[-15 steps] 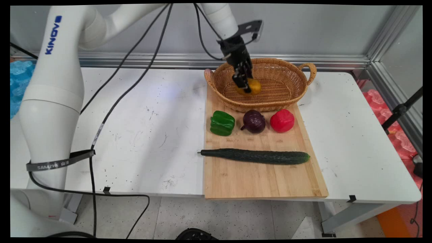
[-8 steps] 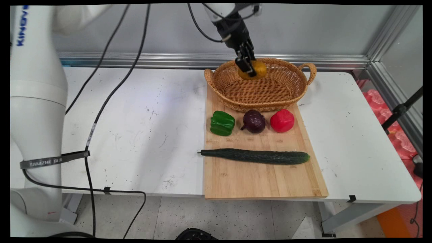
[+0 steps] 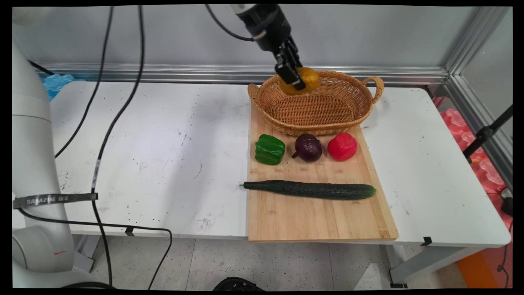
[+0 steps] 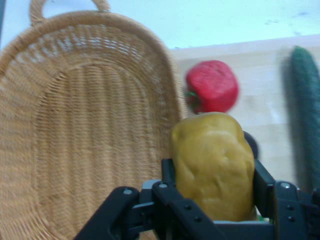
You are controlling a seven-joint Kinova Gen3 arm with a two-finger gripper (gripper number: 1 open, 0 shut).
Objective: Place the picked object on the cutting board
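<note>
My black gripper (image 3: pixel 295 80) is shut on a yellow-brown potato (image 3: pixel 307 79) and holds it in the air above the back of the wicker basket (image 3: pixel 327 119). In the hand view the potato (image 4: pixel 212 162) sits between my two fingers (image 4: pixel 167 175), with the basket's woven floor (image 4: pixel 85 145) below and to the left. On the wooden cutting board (image 3: pixel 315 213) in front of the basket lie a green pepper (image 3: pixel 269 149), a purple onion (image 3: pixel 308 147), a red pepper (image 3: pixel 342 146) and a long cucumber (image 3: pixel 311 190). The red pepper (image 4: pixel 212 86) and the cucumber (image 4: pixel 306 110) also show in the hand view.
The board lies on the white table (image 3: pixel 163 155), overhanging its near edge. Black cables (image 3: pixel 114 123) hang from the arm over the table's left part. An aluminium rail (image 3: pixel 163 73) runs along the back wall, and red items (image 3: pixel 487 172) lie beyond the table's right side.
The gripper has lifted the potato from the basket's floor up above its back rim and shifted slightly left. The vegetables on the board have stayed put.
</note>
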